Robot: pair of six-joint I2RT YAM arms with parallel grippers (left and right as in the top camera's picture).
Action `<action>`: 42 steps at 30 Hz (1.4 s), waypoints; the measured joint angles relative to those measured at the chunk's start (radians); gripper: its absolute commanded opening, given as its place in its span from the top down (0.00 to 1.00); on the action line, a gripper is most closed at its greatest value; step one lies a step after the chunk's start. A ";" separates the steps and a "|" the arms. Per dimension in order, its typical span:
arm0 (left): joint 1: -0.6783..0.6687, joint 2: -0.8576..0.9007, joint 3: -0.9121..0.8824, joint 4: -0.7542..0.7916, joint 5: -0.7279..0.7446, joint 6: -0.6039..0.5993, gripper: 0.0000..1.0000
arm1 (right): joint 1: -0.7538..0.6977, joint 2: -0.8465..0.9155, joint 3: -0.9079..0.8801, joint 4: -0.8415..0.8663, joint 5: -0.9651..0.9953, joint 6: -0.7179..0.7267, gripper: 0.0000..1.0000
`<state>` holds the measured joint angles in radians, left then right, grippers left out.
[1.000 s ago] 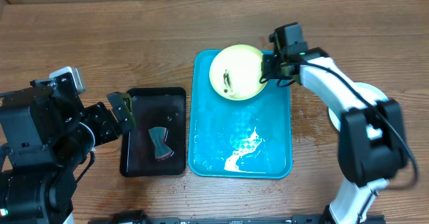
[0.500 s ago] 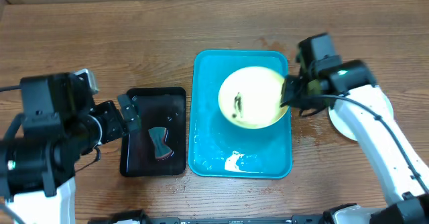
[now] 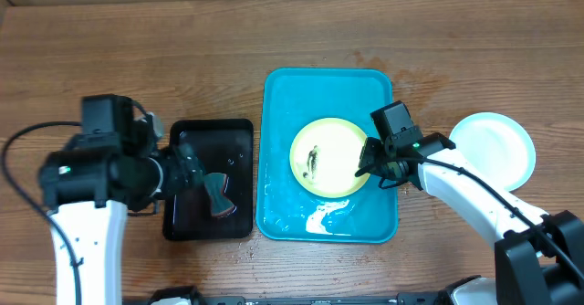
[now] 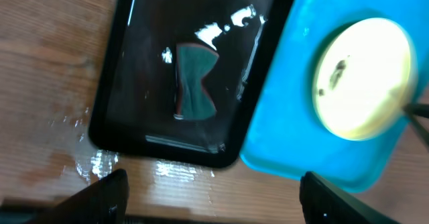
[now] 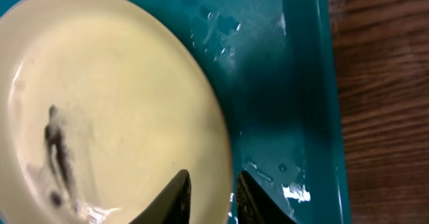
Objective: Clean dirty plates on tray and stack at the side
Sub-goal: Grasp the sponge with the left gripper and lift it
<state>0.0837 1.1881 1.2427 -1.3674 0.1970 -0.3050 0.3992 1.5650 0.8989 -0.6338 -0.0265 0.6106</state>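
Pale yellow-green plate [image 3: 333,145] lies flat in turquoise tray [image 3: 283,104], near the tray's centre, dark smear [image 3: 313,162] facing up.

Right gripper [image 3: 368,159] is at the plate's right edge. In the wrist view its fingers [image 5: 175,196] sit close together, opening to release the rim, one above the plate face and one on the tray side.

Light blue plate [image 3: 493,150] rests on the table [image 3: 137,49] to the right of the tray, apart from it.

Left gripper [image 3: 189,163] hovers over the black tray [image 3: 237,131], fingers spread wide and holding nothing. A dark sponge [image 3: 216,195] lies in that tray, just beside the gripper.

Wet sheen shows on the turquoise tray's near end.
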 measured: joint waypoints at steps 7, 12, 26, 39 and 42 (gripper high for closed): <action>-0.099 0.040 -0.302 0.233 -0.083 -0.069 0.25 | 0.000 -0.129 0.079 -0.137 0.001 -0.068 0.70; -0.122 0.127 -0.442 0.399 -0.105 -0.115 0.38 | 0.000 -0.257 0.097 -0.183 0.001 -0.083 0.67; -0.174 0.415 -0.423 0.639 -0.107 -0.122 0.96 | 0.000 -0.276 0.097 -0.221 0.001 -0.088 0.65; -0.174 0.456 -0.145 0.407 -0.137 -0.051 0.41 | 0.000 -0.277 0.097 -0.229 0.001 -0.088 0.65; -0.174 0.458 -0.189 0.496 -0.164 -0.050 0.42 | 0.000 -0.277 0.097 -0.232 0.000 -0.089 0.64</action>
<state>-0.0902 1.6459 1.0534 -0.8715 0.0334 -0.3553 0.3988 1.2884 0.9955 -0.8654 -0.0261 0.5220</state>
